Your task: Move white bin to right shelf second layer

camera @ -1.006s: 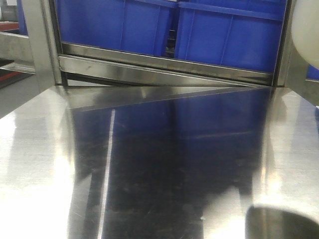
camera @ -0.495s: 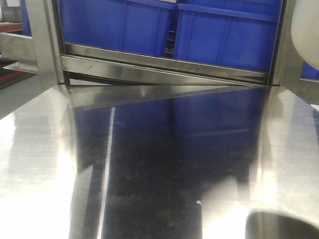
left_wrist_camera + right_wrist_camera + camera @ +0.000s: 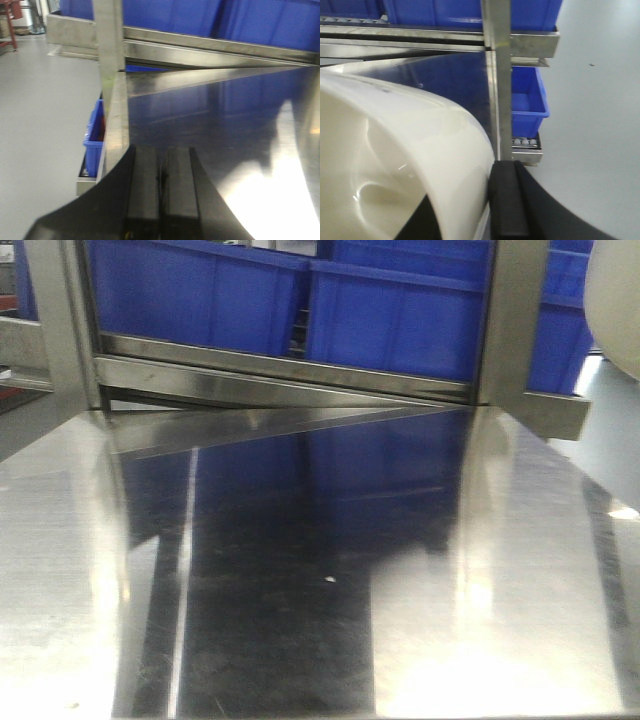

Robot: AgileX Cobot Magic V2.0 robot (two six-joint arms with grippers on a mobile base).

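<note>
One white bin (image 3: 395,165), mouth toward wrist camera, pinched by right hand (image 3: 468,214), left hand (image 3: 160,187) pressed together

Cream-white bin (image 3: 395,150), blue crates (image 3: 400,320), mirror-grey steel tabletop (image 3: 520,590)

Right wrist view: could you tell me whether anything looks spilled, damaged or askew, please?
Nothing stands out. The bin, gripped by its wall in the right claw, looks intact, and the crates sit level behind it.

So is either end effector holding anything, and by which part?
The right end effector clamps the white bin by its rim wall. The left end effector is shut, empty.
</note>
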